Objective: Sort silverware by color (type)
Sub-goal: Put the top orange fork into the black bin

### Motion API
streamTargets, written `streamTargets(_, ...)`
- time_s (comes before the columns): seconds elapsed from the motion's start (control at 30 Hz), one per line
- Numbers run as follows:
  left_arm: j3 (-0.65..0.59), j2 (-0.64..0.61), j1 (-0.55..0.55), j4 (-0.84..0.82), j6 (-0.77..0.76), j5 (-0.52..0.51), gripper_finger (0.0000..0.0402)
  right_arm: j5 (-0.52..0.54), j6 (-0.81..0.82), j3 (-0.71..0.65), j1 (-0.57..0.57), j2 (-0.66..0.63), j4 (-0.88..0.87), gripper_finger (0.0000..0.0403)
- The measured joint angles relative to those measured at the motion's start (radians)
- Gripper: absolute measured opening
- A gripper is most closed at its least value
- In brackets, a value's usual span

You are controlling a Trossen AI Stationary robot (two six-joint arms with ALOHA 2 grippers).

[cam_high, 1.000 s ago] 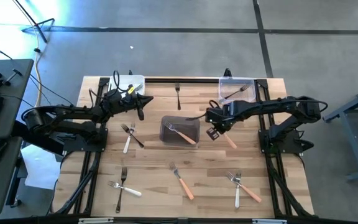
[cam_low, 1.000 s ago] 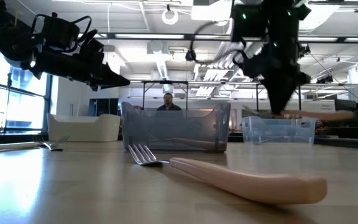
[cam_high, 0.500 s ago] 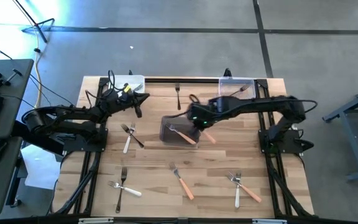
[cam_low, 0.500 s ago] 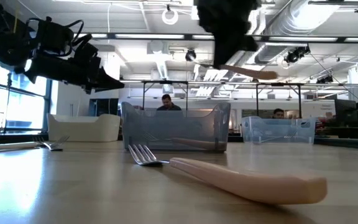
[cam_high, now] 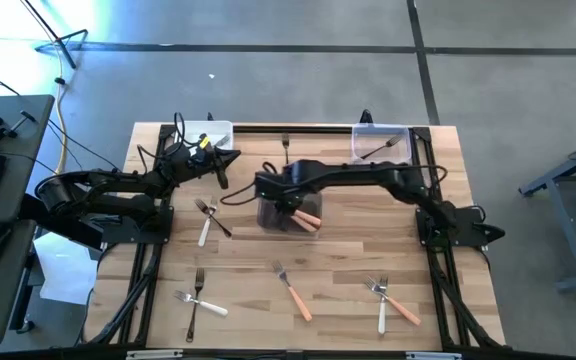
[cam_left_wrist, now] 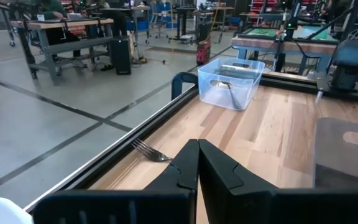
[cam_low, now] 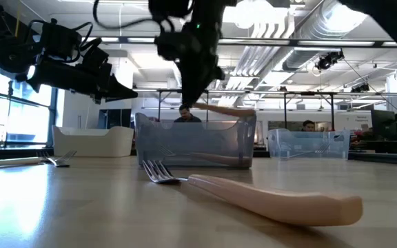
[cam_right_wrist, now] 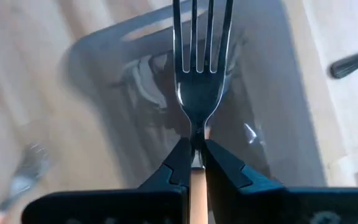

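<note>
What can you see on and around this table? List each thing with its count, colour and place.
Table: one, pale wood.
Tubs: three; white back left, clear back right, grey centre.
Orange forks: four; one held over the grey tub, one inside it, front centre, front right.
White forks: three; left, front left, front right.
Dark forks: four; back edge, clear tub, left, front left.
Left gripper: shut, empty, near the white tub.
Right gripper: shut on an orange fork.
</note>
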Motion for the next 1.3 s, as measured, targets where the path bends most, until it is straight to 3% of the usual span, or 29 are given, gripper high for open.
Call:
streamTargets(0.17,0.000,0.000,0.000,0.000,0.009,0.000,0.0000,0.003,-0.003,0.048,-0.040,0.069,-0.038,0.0016)
streamTargets(0.53,0.000,0.000,0.000,0.001,0.025,-0.001,0.0000,-0.045,0.082,0.040,-0.081,0.076,-0.064,0.0016)
streamTargets(0.7,0.000,0.000,0.000,0.005,0.026,-0.001,0.0000,-0.096,0.136,0.040,-0.082,0.076,-0.064,0.0016)
streamTargets(1.3,0.000,0.000,0.000,0.005,0.035,-0.002,0.0000,-0.106,0.221,0.039,-0.082,0.142,-0.056,0.0016)
